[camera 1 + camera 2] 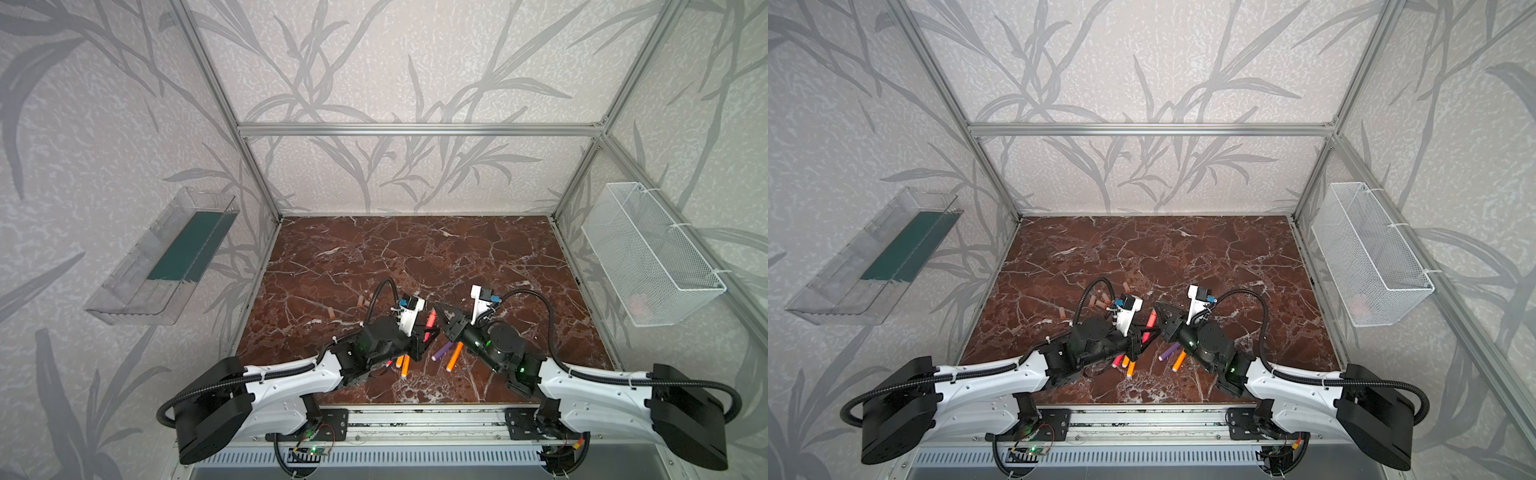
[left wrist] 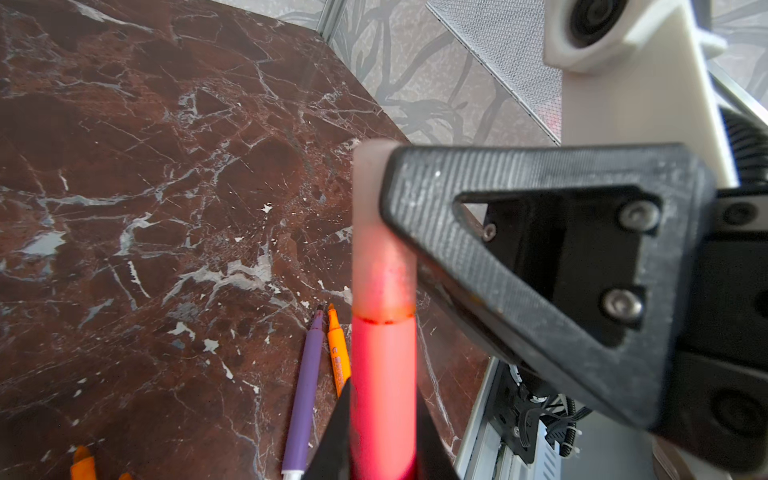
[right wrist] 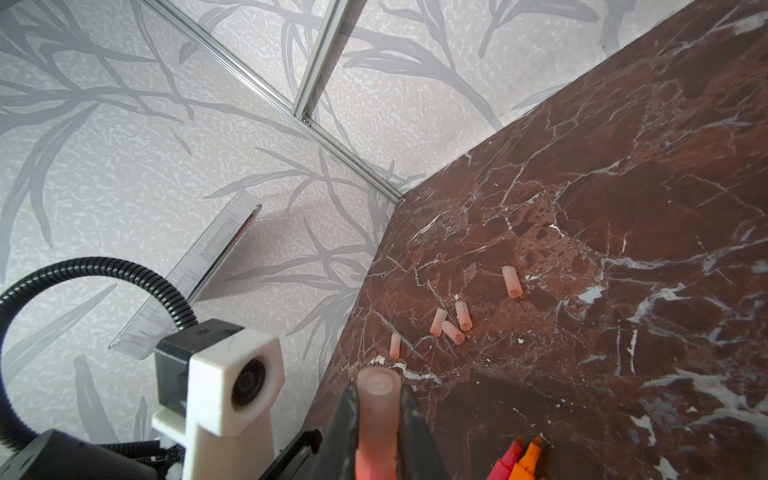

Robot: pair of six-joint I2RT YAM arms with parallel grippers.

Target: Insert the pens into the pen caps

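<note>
My left gripper [image 2: 383, 399] is shut on a pink-red pen [image 2: 382, 374] that it holds above the table, also seen in both top views [image 1: 430, 322] [image 1: 1150, 322]. A pale pen cap [image 2: 380, 232] sits over the pen's tip. My right gripper [image 3: 378, 390] is shut on this pen cap [image 3: 378, 399], and one of its black fingers [image 2: 540, 270] meets the cap from the side. A purple pen [image 1: 441, 351] and an orange pen [image 1: 454, 356] lie under the right gripper. Two orange pens [image 1: 404, 365] lie below the left gripper. Several loose pen caps [image 3: 453, 328] lie farther back on the left.
The brown marble table [image 1: 415, 257] is framed by aluminium posts. A clear plastic tray [image 1: 166, 257] hangs on the left wall. A white mesh basket [image 1: 652, 253] hangs on the right wall. The metal rail [image 1: 415, 419] that carries both arms runs along the front edge.
</note>
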